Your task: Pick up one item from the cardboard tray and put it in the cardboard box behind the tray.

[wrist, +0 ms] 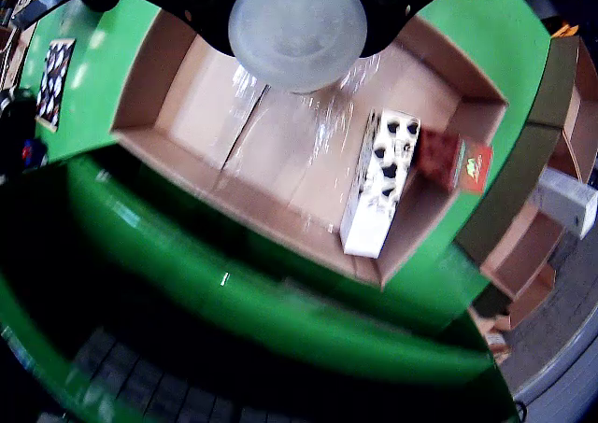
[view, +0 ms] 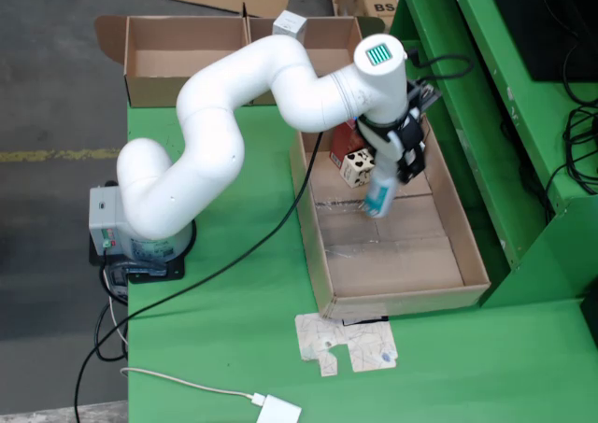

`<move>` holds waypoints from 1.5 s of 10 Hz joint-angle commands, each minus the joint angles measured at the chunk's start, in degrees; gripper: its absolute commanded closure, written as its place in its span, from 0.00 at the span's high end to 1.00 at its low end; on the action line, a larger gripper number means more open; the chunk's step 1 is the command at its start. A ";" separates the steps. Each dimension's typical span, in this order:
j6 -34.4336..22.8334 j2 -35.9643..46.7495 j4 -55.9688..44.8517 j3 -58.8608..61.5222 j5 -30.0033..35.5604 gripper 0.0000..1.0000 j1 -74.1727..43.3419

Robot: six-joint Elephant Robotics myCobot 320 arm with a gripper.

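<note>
A white carton with black spots [wrist: 383, 182] lies at the far end of the shallow cardboard tray [view: 472, 246], touching a dark red carton [wrist: 455, 162]. The gripper [view: 378, 202] hangs above them over the tray's creased floor, its two fingers closed on a white plastic bottle. The tray sits on a smooth green table [view: 224, 330], with the open cardboard box [view: 177, 54] behind it at the far edge beside grey concrete floor [view: 56, 87].
</note>
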 commanded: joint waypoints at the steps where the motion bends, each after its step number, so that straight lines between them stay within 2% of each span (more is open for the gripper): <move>1: 0.67 1.48 18.20 21.88 -7.14 0.00 2.61; 3: 0.11 1.51 23.85 21.88 -12.89 0.00 4.58; 5: -0.25 1.56 25.39 21.88 -14.87 0.00 5.29; 8: -1.91 1.39 30.42 21.88 -21.90 0.00 7.39; 11: -2.03 1.65 30.30 21.88 -21.96 0.00 7.79; 12: -0.55 3.80 24.03 21.88 -15.42 0.00 8.73; 14: -0.55 3.80 24.04 21.88 -15.42 0.00 8.73; 15: 0.32 5.84 17.03 21.88 -12.11 0.00 13.78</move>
